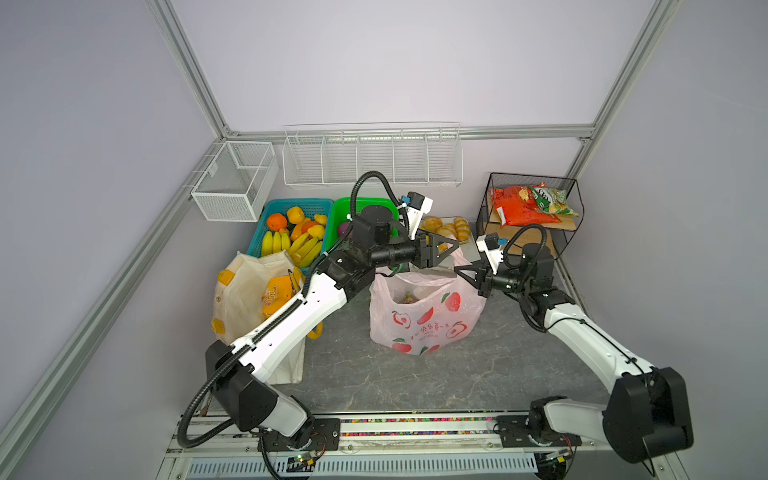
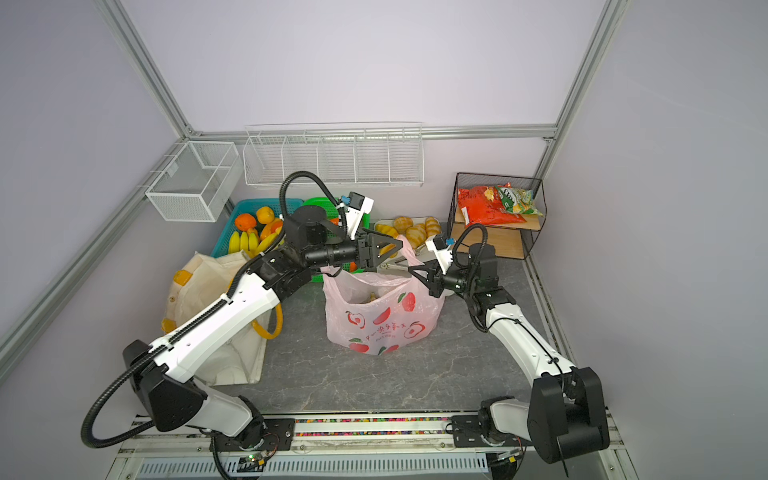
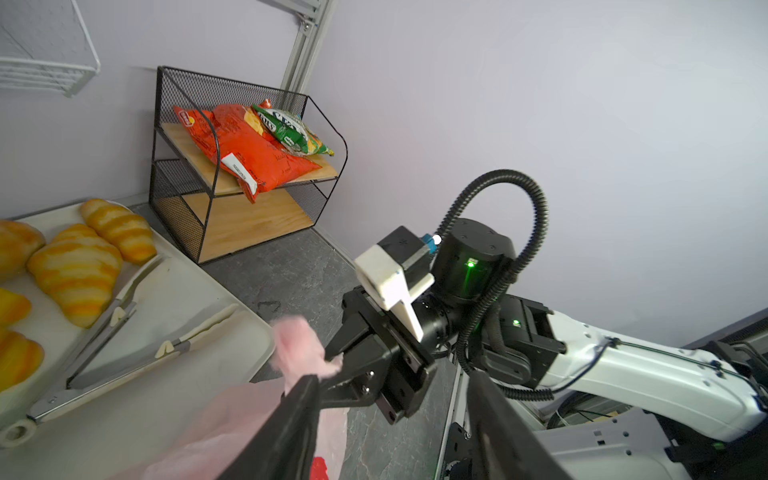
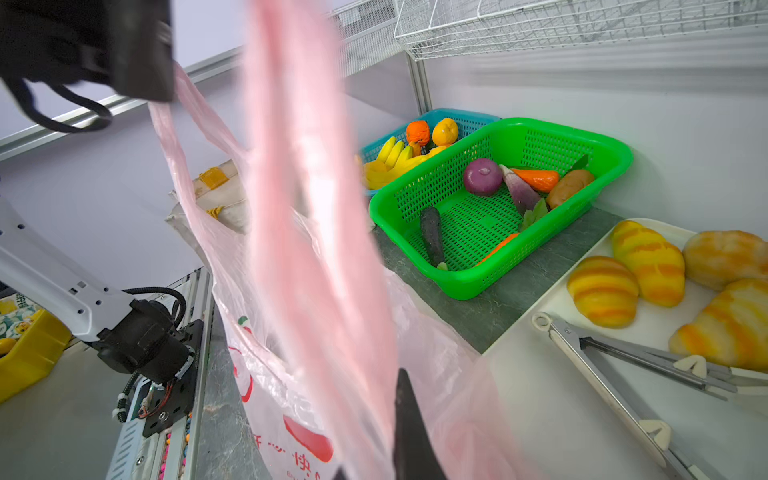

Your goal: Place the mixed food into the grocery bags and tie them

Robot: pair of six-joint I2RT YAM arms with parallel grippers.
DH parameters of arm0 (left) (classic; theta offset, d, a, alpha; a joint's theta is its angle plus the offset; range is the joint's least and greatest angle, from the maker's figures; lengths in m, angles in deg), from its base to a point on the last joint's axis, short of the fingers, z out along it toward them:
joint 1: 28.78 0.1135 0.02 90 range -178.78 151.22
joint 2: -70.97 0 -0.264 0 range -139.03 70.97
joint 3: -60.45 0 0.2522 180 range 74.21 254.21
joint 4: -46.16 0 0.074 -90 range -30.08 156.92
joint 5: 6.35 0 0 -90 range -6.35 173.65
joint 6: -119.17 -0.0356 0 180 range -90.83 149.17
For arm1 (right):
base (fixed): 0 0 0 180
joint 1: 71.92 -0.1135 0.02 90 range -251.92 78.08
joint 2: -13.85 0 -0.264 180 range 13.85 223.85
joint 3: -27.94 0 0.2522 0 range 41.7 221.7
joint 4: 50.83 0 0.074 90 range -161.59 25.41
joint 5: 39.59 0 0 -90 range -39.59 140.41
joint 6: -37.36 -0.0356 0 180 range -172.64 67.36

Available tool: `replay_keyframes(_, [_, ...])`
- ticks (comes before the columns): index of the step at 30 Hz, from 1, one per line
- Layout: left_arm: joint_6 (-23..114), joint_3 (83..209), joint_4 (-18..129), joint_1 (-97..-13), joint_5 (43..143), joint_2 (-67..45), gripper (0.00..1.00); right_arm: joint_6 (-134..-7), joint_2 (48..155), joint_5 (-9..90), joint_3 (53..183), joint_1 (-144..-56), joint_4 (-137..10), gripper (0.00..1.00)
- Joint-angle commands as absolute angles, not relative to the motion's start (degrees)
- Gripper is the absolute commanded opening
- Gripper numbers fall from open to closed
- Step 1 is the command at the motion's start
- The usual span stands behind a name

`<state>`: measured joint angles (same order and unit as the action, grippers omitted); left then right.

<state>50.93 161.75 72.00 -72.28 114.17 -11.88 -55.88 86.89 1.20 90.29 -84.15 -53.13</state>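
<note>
Both top views sit high above my base, looking down and forward to the back wall. From far off they take in the whole table [image 1: 415, 374], my left arm [image 1: 291, 328] and right arm [image 1: 590, 336]. My left wrist camera looks low across the table at the rack [image 3: 257, 224] and my right arm. My right wrist camera faces the opposite way, toward the green basket [image 4: 469, 286], with the bag [image 4: 299, 208] close against its lens. Both wrist views share the tray [image 3: 124, 424] and the bag.
</note>
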Motion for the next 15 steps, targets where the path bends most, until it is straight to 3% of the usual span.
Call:
replay_keyframes(1, [42.8,162.0,74.5,-72.3,111.8,-4.5,0.67,-56.7,87.5,3.1,91.1,-84.0,-53.4,0.06])
replay_keyframes(8, [36.9,152.6,81.7,-68.9,103.7,10.3,0.75,-56.3,88.5,5.4,91.7,-84.1,-56.1,0.06])
replay_keyframes(11, [37.0,148.2,84.8,-63.9,100.5,16.2,0.76,-56.2,88.4,5.7,93.5,-84.1,-56.7,0.06])
replay_keyframes(15, [40.6,142.3,85.3,-54.5,104.5,21.8,0.77,-56.4,88.7,5.9,93.5,-84.0,-56.8,0.06])
